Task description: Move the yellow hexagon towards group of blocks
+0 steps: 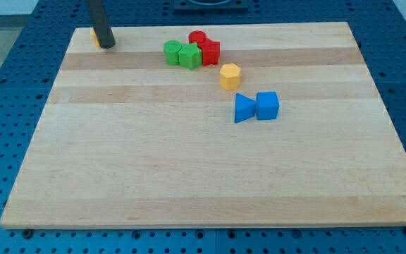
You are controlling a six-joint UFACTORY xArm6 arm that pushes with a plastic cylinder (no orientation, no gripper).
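Observation:
The yellow hexagon [230, 75] sits on the wooden board [189, 169], right of centre in the upper half. Just up and left of it is a group: a green round block [173, 52], a green block [189, 56], a red cylinder [198, 38] and a red block [209, 51], all touching. My tip [106, 44] is at the board's top left corner, far left of the hexagon and the group. A small yellow-orange block [94, 35] is mostly hidden behind the rod there.
A blue triangle [244, 108] and a blue cube [267, 106] sit touching each other just below and right of the yellow hexagon. The board lies on a blue perforated table [5, 70].

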